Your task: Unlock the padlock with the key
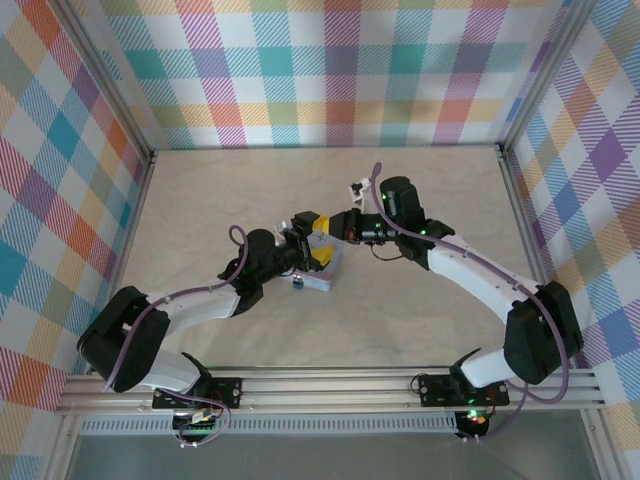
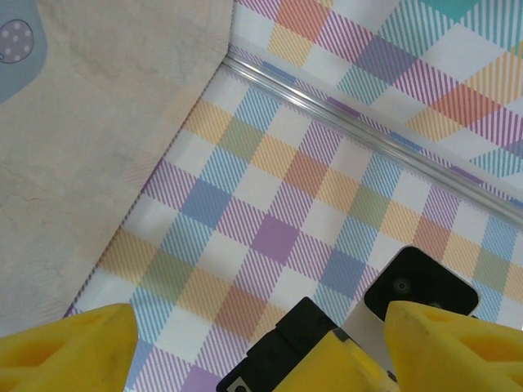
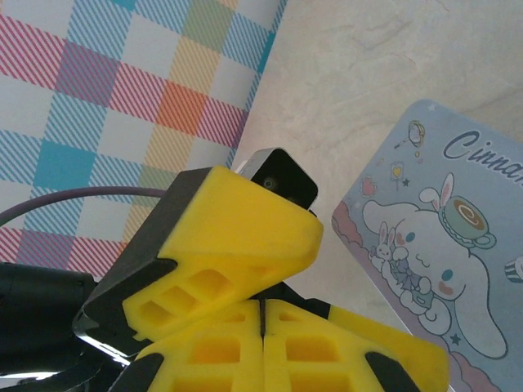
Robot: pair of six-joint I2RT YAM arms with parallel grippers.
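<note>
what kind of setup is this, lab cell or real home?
Most likely a benchtop robot test cell, not a home. Plaid-printed panel walls box in a bare beige tabletop, and an aluminium framing rail along the near edge carries the left arm and right arm.

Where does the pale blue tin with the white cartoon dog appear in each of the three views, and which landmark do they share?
Top external: the tin lies in the middle of the beige table.
Left wrist: a pale blue piece of it sits in the top left corner.
Right wrist: at the right edge, the dog facing up.
Shared landmark: the checked wall meeting the table.
</note>
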